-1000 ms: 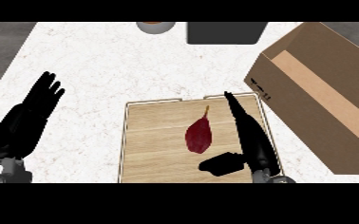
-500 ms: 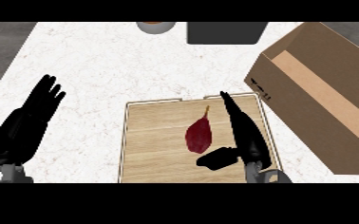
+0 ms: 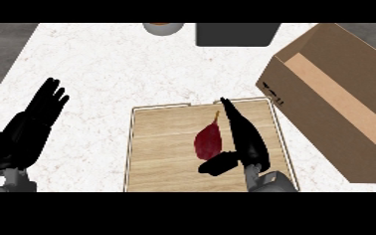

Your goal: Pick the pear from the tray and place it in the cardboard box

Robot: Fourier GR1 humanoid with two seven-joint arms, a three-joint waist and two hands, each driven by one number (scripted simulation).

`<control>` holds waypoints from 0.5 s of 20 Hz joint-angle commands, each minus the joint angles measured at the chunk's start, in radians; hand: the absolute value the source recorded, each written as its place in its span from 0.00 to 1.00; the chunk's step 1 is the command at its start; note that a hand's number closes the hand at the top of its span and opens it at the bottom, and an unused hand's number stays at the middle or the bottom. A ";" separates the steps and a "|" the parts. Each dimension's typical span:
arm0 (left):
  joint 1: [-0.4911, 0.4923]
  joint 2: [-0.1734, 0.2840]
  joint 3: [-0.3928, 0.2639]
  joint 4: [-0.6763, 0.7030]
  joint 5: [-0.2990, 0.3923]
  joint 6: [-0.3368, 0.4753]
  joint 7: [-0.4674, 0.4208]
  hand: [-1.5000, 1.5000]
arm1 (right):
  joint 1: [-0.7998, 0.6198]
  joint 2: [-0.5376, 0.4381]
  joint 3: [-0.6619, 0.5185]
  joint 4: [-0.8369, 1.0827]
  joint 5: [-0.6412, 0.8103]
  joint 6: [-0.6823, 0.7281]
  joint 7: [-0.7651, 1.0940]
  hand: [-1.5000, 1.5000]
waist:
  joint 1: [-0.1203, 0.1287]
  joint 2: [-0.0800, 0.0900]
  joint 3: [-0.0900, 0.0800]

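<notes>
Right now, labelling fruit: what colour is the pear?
Dark red pear, head view.

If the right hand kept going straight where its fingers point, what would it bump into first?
Probably the far rim of the tray. The right hand points up the view beside the pear; height is unclear, so it might pass over.

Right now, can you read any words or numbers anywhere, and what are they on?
No words or numbers can be read.
Box: small black marks on its near side, too blurred to read.
Tray, pear: no writing.
</notes>
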 commanded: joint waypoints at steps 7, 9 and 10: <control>-0.023 0.013 0.055 0.014 0.022 -0.045 0.022 0.50 | -0.001 0.002 -0.010 0.053 -0.003 -0.023 -0.035 0.00 | -0.001 0.000 0.000; 0.040 -0.044 -0.010 -0.087 -0.035 -0.004 0.029 0.50 | -0.038 0.002 -0.009 0.074 -0.021 -0.024 -0.010 0.00 | 0.001 -0.001 0.000; -0.041 -0.037 -0.005 0.034 -0.056 0.005 -0.012 0.50 | 0.036 0.002 0.015 0.104 0.022 -0.052 -0.115 0.00 | -0.003 0.000 0.000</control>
